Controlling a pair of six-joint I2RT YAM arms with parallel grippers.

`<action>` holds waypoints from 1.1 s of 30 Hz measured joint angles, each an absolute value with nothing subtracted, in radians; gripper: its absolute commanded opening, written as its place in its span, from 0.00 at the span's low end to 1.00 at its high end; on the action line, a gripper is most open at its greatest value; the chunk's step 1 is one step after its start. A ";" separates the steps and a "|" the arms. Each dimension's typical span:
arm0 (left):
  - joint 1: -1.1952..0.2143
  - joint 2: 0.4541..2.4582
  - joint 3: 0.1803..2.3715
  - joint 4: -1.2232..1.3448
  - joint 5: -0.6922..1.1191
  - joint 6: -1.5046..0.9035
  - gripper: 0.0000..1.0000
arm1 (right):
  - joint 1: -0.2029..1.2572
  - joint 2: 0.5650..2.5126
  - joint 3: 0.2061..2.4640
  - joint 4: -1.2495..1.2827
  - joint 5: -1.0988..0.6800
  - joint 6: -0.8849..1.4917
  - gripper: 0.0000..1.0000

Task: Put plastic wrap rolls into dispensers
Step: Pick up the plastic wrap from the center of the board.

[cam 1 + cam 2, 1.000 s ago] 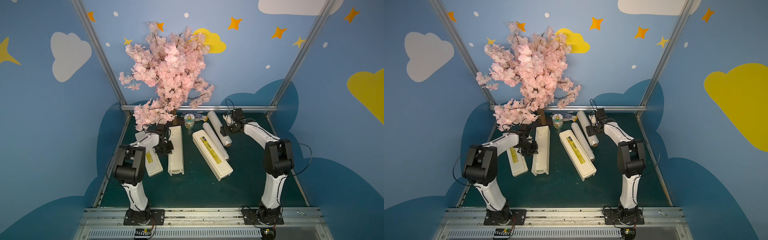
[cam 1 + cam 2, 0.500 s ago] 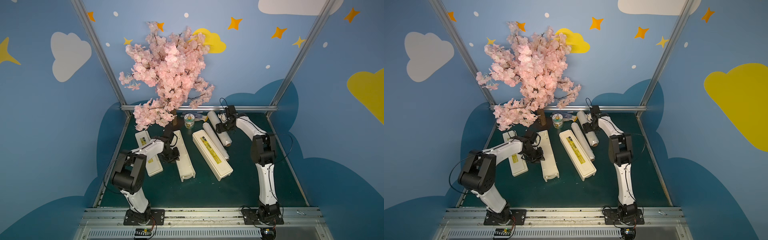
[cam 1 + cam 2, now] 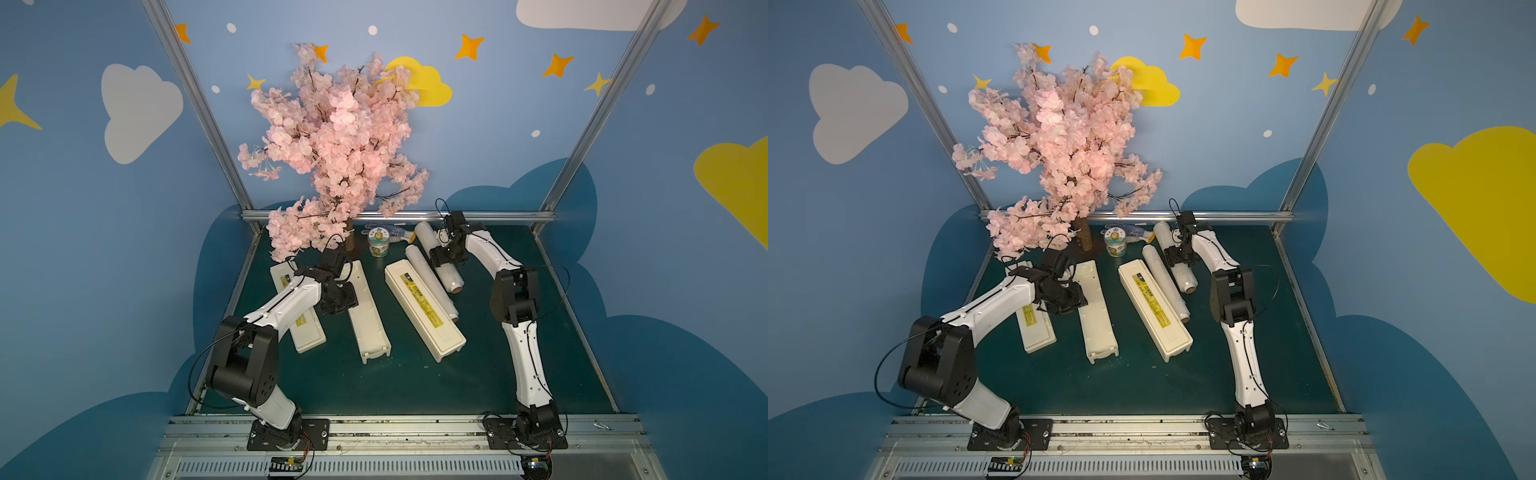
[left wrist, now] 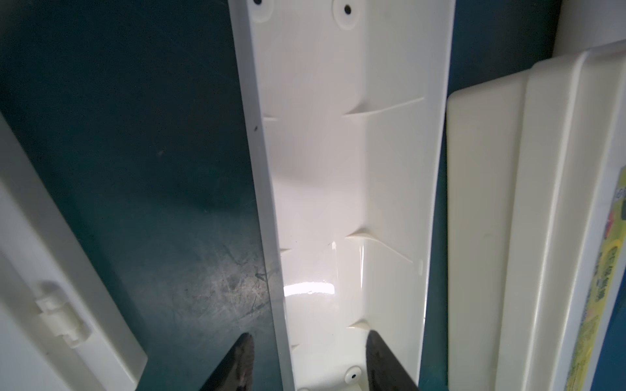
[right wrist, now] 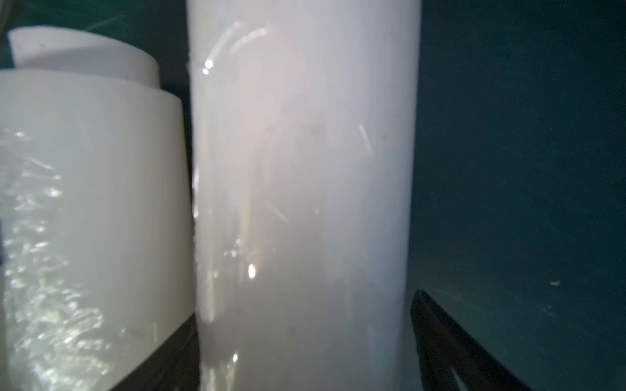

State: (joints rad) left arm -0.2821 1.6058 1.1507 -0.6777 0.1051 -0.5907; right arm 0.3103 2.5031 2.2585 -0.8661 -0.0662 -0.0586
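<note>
Plastic wrap roll lies flat near the far right corner of the table, its long axis running from the far edge toward the near edge and drifting a little toward the right edge. My right jaws stand spread wide across its middle, square to that axis, one finger on each side. In the right wrist view a thin strip of table shows between finger and film, so I judge nothing is pinched yet. Just beside it, toward the left edge, lies the second roll, then the closed dispenser, both on nearly the same slant. Farther toward the left edge sits the open dispenser tray, empty, its length also running far edge to near edge, its labelled lid alongside. My left jaws hang parted over that tray, one finger inside it and one outside a long wall, gripping nothing that I can see. My right arm is plainly the nearer to the roll. As I read it, the coming move is a squeeze, a lift and a carry toward the left edge, over the second roll and the closed dispenser, with a slight twist to match the tray's line.
</note>
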 measured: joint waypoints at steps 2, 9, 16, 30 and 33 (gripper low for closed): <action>-0.282 1.604 1.162 -0.686 0.088 -0.575 0.55 | 0.311 2.512 2.265 -0.868 -0.057 -0.058 0.85; -0.280 1.589 1.209 -0.719 0.040 -0.519 0.56 | 0.319 2.602 2.411 -0.926 -0.055 -0.059 0.70; -0.248 1.566 1.232 -0.744 0.014 -0.474 0.56 | 0.320 2.624 2.453 -0.954 -0.068 -0.060 0.32; -0.127 1.486 1.190 -0.704 0.056 -0.409 0.56 | 0.321 2.494 2.300 -0.956 0.008 -0.056 0.08; -0.101 1.481 1.174 -0.686 0.078 -0.402 0.56 | 0.321 2.441 2.289 -0.962 0.014 -0.051 0.08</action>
